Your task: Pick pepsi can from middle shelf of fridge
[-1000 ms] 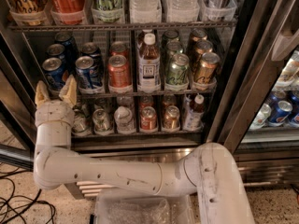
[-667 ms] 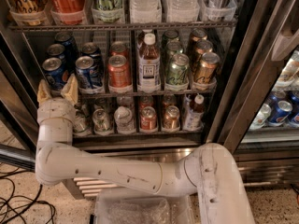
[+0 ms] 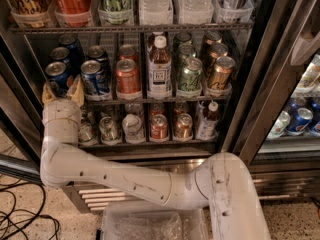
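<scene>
The fridge (image 3: pixel 260 84) stands open in front of me. Its middle shelf (image 3: pixel 165 100) holds several dark blue pepsi cans at the left; the front-left pepsi can (image 3: pixel 56 75) has a silver top. My gripper (image 3: pixel 62 91) reaches up from the white arm (image 3: pixel 125 181) to that can. Its two tan fingertips (image 3: pixel 48 92) stand apart on either side of the can's lower half, open around it. Whether they touch the can I cannot tell. A second pepsi can (image 3: pixel 94 77) stands just to the right.
On the same shelf stand an orange-red can (image 3: pixel 127 76), a tea bottle (image 3: pixel 159 66), a green can (image 3: pixel 189 74) and a gold can (image 3: pixel 219 74). Racks above and below are full. Blue cans (image 3: pixel 300 119) sit behind the right door. Cables (image 3: pixel 25 219) lie on the floor at left.
My gripper has moved further in, so its fingertips now flank the front-left pepsi can. The cans have not moved.
</scene>
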